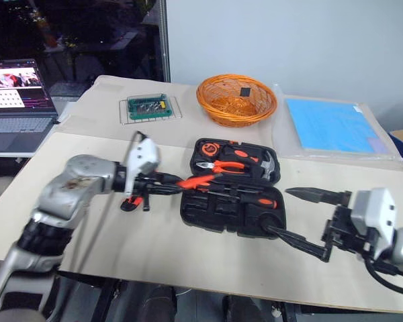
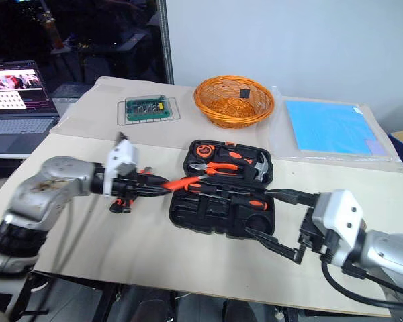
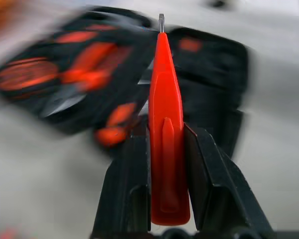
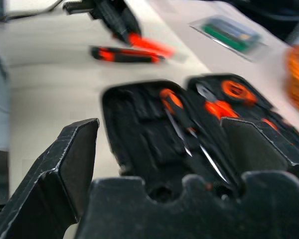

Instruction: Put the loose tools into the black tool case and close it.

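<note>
Left gripper point(image 1: 162, 182): pinching orange screwdriver point(image 1: 200, 180), tip toward black tool case point(image 1: 230, 212) lying open mid-table. Right gripper point(image 1: 307, 219): spread, empty, beside case's near right corner. I'd line the shaft with a free recess before lowering. Utility knife point(image 1: 131, 202) lies loose left; table edge stays well clear.

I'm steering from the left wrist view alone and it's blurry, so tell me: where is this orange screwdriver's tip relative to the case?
Observer: The left claw holds the orange screwdriver with its tip over the left part of the open black tool case, near the fold between its halves.
Operator: Is the right claw in the way?
Observer: Seemingly not. The right claw is open at the case's near right corner.
Operator: Any tools on the table?
Observer: A utility knife lies left of the case, beneath the left claw.
</note>
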Controlling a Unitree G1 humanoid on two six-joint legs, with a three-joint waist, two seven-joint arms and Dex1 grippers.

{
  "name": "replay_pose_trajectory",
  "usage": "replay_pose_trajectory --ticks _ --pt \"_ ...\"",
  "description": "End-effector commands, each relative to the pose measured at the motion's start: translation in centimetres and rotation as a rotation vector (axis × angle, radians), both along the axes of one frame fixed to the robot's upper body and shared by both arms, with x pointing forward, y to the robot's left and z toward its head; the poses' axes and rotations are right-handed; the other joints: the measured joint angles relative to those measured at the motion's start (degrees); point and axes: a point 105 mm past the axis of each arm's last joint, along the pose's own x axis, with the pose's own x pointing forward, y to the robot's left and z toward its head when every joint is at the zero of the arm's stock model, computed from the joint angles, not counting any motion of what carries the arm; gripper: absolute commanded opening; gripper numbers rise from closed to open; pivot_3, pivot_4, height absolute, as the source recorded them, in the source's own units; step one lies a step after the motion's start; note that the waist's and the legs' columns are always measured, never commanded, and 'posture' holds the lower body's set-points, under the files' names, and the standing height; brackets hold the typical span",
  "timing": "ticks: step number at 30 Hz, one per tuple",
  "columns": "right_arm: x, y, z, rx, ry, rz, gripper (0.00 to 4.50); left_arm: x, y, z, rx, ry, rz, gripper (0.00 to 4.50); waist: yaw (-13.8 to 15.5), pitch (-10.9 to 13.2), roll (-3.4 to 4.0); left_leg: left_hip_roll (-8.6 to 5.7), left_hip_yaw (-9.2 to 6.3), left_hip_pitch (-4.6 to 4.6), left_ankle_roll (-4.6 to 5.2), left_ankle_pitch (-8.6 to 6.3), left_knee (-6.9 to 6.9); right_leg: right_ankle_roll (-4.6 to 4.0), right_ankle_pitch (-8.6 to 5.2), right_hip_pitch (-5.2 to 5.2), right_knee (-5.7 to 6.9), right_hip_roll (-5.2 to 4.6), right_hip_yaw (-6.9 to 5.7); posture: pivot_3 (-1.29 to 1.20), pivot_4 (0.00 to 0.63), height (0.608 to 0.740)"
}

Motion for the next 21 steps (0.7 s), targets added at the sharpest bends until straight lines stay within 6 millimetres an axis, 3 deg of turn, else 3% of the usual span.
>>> replay_pose_trajectory --ticks 1,11,21 --pt "-0.8 -0.9 1.1 -0.029 -0.049 -0.058 4.5 1.3 -1.7 -0.9 0.094 -0.05 -0.068 0.54 -0.3 0.0 0.01 -0.01 0.0 0.01 0.01 0.0 0.01 0.01 0.0 0.02 0.0 0.01 0.01 0.0 0.15 0.74" --pt "-2.2 -3.2 0.9 -0.08 -0.013 -0.148 4.5 3.0 -4.7 -4.3 0.257 -0.055 -0.183 0.54 -0.1 0.0 0.0 -0.06 -0.13 -0.04 0.03 0.0 0.21 0.09 -0.02 0.13 0.0 0.03 0.03 0.0 0.15 0.74" --pt "-2.6 -2.8 0.7 -0.085 0.001 -0.139 4.5 3.8 -3.6 -5.4 0.351 -0.054 -0.207 0.54 -0.1 0.0 0.02 -0.04 -0.22 -0.04 0.07 -0.02 0.48 0.09 -0.02 0.27 0.05 0.02 -0.03 0.0 0.15 0.74"
